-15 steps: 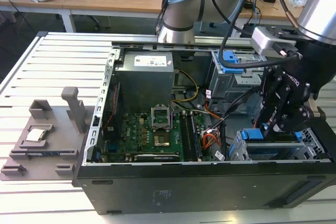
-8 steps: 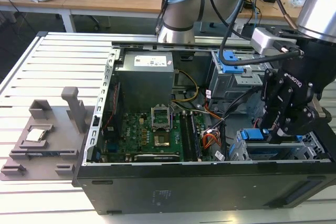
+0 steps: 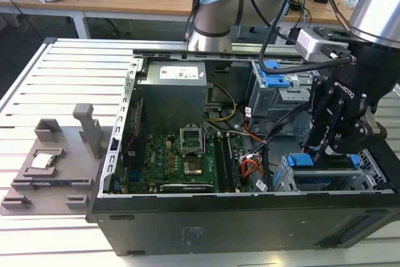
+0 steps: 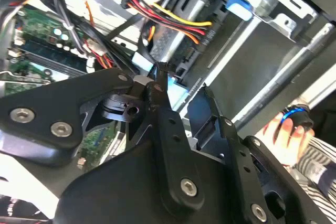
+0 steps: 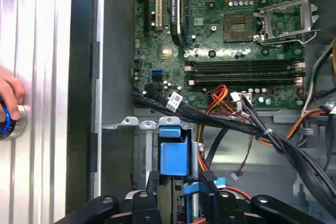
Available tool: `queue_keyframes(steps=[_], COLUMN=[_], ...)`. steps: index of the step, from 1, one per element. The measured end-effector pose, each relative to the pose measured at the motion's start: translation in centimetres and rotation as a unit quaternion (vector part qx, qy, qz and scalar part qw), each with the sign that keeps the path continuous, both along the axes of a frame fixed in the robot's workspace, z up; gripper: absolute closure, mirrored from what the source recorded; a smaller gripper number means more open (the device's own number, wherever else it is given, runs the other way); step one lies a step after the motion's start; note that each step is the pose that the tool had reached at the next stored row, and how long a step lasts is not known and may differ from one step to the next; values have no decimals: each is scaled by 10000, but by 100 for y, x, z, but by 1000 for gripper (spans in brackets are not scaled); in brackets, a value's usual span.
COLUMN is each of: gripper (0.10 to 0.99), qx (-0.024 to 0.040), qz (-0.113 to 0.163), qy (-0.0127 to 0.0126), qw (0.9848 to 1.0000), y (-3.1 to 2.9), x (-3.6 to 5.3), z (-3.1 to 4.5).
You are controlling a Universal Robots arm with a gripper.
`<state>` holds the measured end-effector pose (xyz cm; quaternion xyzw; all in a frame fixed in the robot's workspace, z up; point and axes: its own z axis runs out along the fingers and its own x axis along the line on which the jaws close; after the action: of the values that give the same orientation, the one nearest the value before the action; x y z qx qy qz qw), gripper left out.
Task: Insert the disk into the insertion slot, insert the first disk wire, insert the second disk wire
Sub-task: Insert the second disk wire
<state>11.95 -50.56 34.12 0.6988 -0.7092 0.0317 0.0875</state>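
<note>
The disk lies low in the insertion slot, the grey drive cage at the case's front corner on the exterior view's right. Its blue carrier shows at both ends. My gripper reaches down onto it, the fingers standing on either side of the blue carrier. In the second wrist view the gripper flanks a pale blue edge of the disk. Loose disk wires, black with red and orange strands, run past the slot's metal rim.
The open case holds a motherboard, a power supply and a taller bay with a blue latch. A grey fixture sits on the slatted table at the exterior view's left. A person's hand rests on a blue-ringed button.
</note>
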Motion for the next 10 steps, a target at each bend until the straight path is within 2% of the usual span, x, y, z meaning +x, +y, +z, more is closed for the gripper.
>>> queue_keyframes(steps=[3, 10], gripper=[655, 655], qx=[98, 109], qz=[-6, -8], qy=[0, 2], qw=[10000, 9999], y=[16, 55], x=[-5, -6], z=[-23, -109])
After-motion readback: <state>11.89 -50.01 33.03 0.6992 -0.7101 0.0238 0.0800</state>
